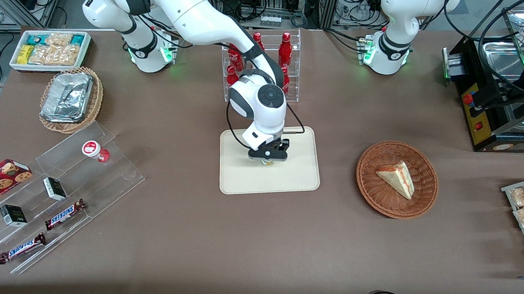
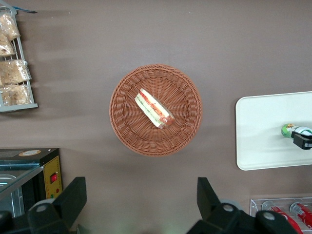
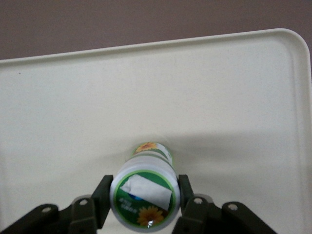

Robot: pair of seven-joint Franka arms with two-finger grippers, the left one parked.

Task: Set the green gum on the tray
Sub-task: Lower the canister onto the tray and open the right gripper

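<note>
- Tray (image 1: 243,181) lies mid-counter (image 1: 240,243), in front of the bottle rack (image 1: 292,64), which stands farther from the front camera.
- Claw (image 1: 269,158) low over the tray's middle; green gum (image 3: 145,190) upright between its fingers (image 3: 100,200), base on or just above the tray surface, cannot tell which.
- Wicker basket (image 1: 371,187) beside the tray toward the parked arm's end; a sandwich wedge (image 1: 397,178) lies in it.
- Stepped stand (image 1: 110,175) toward the working arm's end; red-lidded bottle (image 1: 94,150) on its upper step, candy bars (image 1: 64,213) on lower steps.
</note>
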